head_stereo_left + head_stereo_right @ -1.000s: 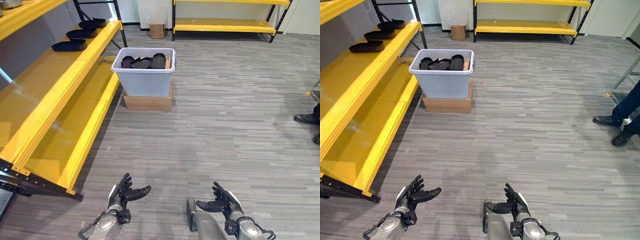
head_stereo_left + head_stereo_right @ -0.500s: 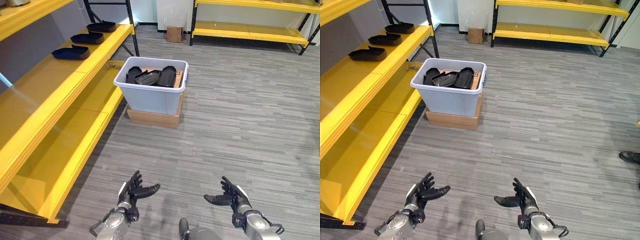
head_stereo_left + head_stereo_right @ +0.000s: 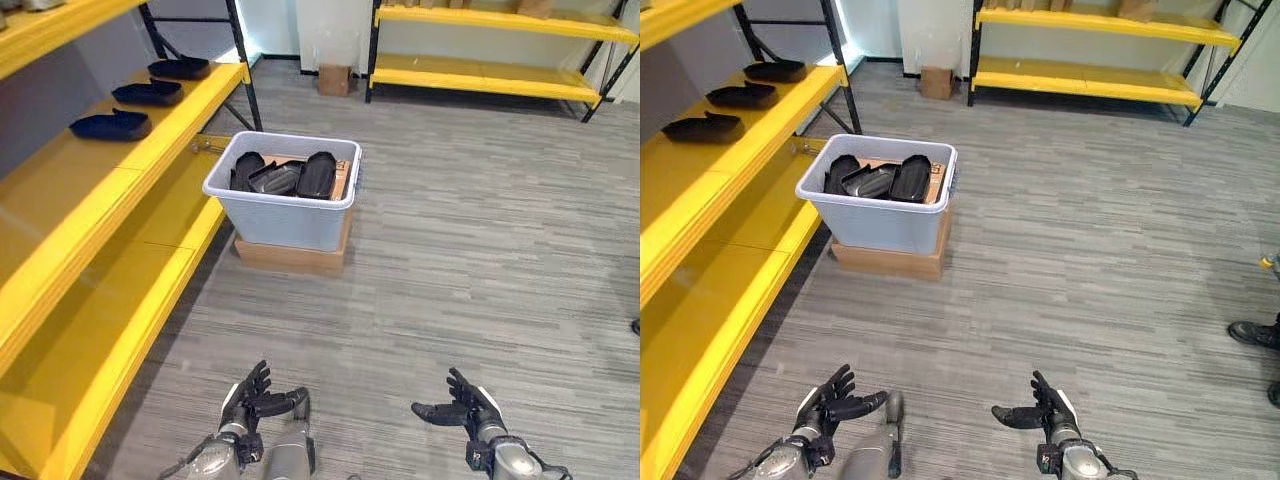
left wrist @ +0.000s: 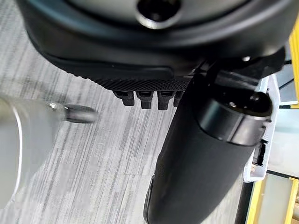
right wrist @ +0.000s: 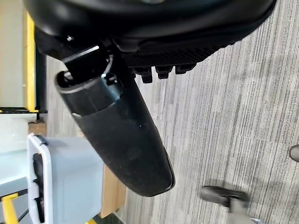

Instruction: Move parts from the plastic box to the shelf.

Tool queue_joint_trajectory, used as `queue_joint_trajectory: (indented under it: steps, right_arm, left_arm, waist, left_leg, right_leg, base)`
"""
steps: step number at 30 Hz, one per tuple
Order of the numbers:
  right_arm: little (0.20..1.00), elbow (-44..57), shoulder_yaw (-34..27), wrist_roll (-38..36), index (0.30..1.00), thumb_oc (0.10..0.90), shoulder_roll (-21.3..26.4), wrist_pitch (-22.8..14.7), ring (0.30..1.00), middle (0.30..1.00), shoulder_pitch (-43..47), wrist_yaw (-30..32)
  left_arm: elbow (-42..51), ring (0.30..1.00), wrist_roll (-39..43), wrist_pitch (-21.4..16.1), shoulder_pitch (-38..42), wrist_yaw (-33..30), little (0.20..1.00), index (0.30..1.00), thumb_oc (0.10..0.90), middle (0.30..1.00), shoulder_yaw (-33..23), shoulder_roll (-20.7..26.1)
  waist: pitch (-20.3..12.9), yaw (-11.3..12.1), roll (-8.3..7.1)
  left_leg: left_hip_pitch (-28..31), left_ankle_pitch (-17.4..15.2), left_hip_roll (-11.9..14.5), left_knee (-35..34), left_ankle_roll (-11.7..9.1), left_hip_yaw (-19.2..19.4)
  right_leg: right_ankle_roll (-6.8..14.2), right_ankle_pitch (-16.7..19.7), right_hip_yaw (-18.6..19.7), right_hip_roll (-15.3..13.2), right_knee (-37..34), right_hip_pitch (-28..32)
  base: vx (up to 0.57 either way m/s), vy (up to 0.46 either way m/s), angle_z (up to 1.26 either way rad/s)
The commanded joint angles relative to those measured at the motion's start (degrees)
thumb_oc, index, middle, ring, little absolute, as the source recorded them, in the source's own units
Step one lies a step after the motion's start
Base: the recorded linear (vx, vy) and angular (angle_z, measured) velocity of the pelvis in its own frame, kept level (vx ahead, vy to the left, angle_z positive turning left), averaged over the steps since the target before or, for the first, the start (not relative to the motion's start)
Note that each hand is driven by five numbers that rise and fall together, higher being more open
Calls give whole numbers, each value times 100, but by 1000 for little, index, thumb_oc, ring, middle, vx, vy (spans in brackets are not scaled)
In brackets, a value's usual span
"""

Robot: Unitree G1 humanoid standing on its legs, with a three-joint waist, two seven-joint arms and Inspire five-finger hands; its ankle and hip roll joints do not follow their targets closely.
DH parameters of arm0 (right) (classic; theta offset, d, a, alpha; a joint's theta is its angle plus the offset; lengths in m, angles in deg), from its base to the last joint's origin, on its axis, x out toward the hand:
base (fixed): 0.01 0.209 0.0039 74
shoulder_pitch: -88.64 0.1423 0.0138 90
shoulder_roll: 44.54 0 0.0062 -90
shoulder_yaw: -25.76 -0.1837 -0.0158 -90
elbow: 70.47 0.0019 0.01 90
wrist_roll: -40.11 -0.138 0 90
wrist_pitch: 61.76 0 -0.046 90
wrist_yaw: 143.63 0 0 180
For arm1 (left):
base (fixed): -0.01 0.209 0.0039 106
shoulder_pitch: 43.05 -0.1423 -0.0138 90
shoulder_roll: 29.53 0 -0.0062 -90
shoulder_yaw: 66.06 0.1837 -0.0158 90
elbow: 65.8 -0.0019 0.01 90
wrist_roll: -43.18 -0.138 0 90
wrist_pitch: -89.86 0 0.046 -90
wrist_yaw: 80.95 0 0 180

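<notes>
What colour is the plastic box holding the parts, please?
The plastic box is pale grey, seen best in the left eye view.

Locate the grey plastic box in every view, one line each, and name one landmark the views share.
Left eye view: plastic box, above centre, on a cardboard base.
Right eye view: left of centre, upper half.
Left wrist view: a pale sliver at the edge, likely the box, partly hidden by the left hand.
Right wrist view: lower corner, behind the right hand.
Shared landmark: yellow shelf.

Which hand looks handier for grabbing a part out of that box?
Probably the left hand: the box stands ahead toward the left, nearer its side than the right hand. Both are open and empty.
</notes>
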Motion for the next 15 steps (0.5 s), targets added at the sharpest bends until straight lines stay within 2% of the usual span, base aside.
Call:
queue_joint_trajectory:
  steps: [1, 2, 3, 4, 5, 6, 8, 9, 10, 11, 13, 14, 15]
  right_arm:
    - [1000, 578, -50, 187, 1000, 900, 30, -380, 1000, 1000, 23, -145]
    - [1000, 596, -34, 210, 1000, 900, 24, -366, 1000, 1000, 54, -124]
    - [1000, 597, -34, 210, 1000, 900, 22, -366, 1000, 1000, 54, -124]
    - [1000, 645, -31, 188, 1000, 900, -41, -365, 1000, 1000, 91, -128]
    - [1000, 645, -31, 188, 1000, 900, -40, -365, 1000, 1000, 91, -128]
    - [1000, 676, 20, 173, 1000, 900, -83, -363, 1000, 1000, 149, -160]
    - [1000, 703, 55, 158, 1000, 900, -122, -374, 1000, 1000, 189, -164]
    - [1000, 712, 77, 153, 1000, 900, -145, -376, 1000, 1000, 220, -169]
    - [1000, 736, 112, 137, 1000, 900, -193, -388, 1000, 1000, 252, -188]
    - [1000, 737, 128, 142, 1000, 900, -198, -385, 1000, 1000, 253, -199]
    - [1000, 785, 126, 154, 1000, 900, -213, -359, 1000, 1000, 201, -221]
    - [1000, 785, 138, 136, 1000, 900, -201, -363, 1000, 1000, 209, -225]
    - [1000, 824, 139, 84, 1000, 900, -198, -354, 1000, 1000, 173, -234]
  left_arm:
    - [583, 1000, -64, -455, 197, 10, 1000, 1000, 900, 1000, -205, 79]
    - [598, 1000, -76, -451, 244, -5, 1000, 1000, 900, 1000, -163, 104]
    - [598, 1000, -76, -451, 244, -5, 1000, 1000, 900, 1000, -163, 106]
    - [646, 1000, -88, -461, 247, -18, 1000, 1000, 900, 1000, -161, 140]
    - [646, 1000, -88, -460, 248, -18, 1000, 1000, 900, 1000, -161, 139]
    - [652, 1000, -108, -460, 278, -41, 1000, 1000, 900, 1000, -145, 201]
    - [658, 1000, -113, -450, 339, -67, 1000, 1000, 900, 1000, -90, 264]
    - [659, 1000, -108, -447, 363, -82, 1000, 1000, 900, 1000, -67, 279]
    - [737, 1000, -143, -442, 400, -128, 1000, 1000, 900, 1000, -59, 361]
    - [754, 1000, -163, -435, 411, -131, 1000, 1000, 900, 1000, -54, 394]
    - [743, 1000, -218, -417, 397, -100, 1000, 1000, 900, 1000, -53, 398]
    - [722, 1000, -226, -415, 413, -94, 1000, 1000, 900, 1000, -41, 399]
    - [707, 1000, -209, -423, 416, -87, 1000, 1000, 900, 1000, -77, 392]
  waist:
    - [-431, 218, -50]
    - [-523, 252, -51]
    - [-522, 256, -58]
    - [-612, 322, -171]
    - [-626, 330, -158]
    - [-644, 385, -274]
    - [-618, 411, -326]
    - [-603, 402, -296]
    - [-387, 251, -88]
    - [-277, 162, -18]
    - [-185, 40, 169]
    - [-136, -53, 225]
    - [-69, -161, 291]
  left_leg:
    - [538, 1038, 259, -426, -184, 64]
    - [594, 1141, 226, -426, -185, 151]
    - [599, 1138, 220, -426, -183, 158]
    - [646, 1046, 36, -307, -64, 269]
    - [629, 1054, 55, -309, -67, 271]
    - [467, 668, -126, 202, 116, 360]
    - [506, 367, -334, 449, 275, 358]
    - [570, 266, -373, 476, 338, 333]
    - [1028, -9, -454, 457, 567, 247]
    - [1212, -83, -488, 431, 627, 208]
    - [1557, -172, -490, 333, 705, 90]
    - [1724, -192, -505, 268, 706, 5]
    - [2040, -241, -550, 128, 689, -105]
  right_leg:
    - [501, 250, 179, -222, 126, 105]
    - [586, 190, 139, -354, 140, 137]
    - [588, 186, 143, -363, 140, 140]
    - [755, 304, 113, -624, 293, 204]
    - [752, 316, 123, -608, 294, 182]
    - [969, 767, 129, -868, 763, 81]
    - [1129, 1371, 172, -978, 1436, -121]
    - [1149, 1706, 214, -924, 1874, -327]
    - [1149, 2297, 120, -814, 3356, -1019]
    - [1156, 2282, 58, -712, 3786, -1263]
    - [1114, 1924, -103, -525, 4350, -1845]
    - [1053, 1642, -135, -359, 4367, -2229]
    - [920, 1184, -286, -255, 3804, -2645]
  base:
    - [521, 275, -74]
    - [376, 221, -89]
    - [506, 311, -57]
    - [266, 160, -23]
    - [483, 311, -14]
    - [323, 232, -16]
    - [347, 256, -11]
    - [425, 397, 18]
    - [443, 423, 23]
    - [463, 437, 14]
    - [297, 223, 38]
    - [421, 198, 57]
    - [336, 131, 57]
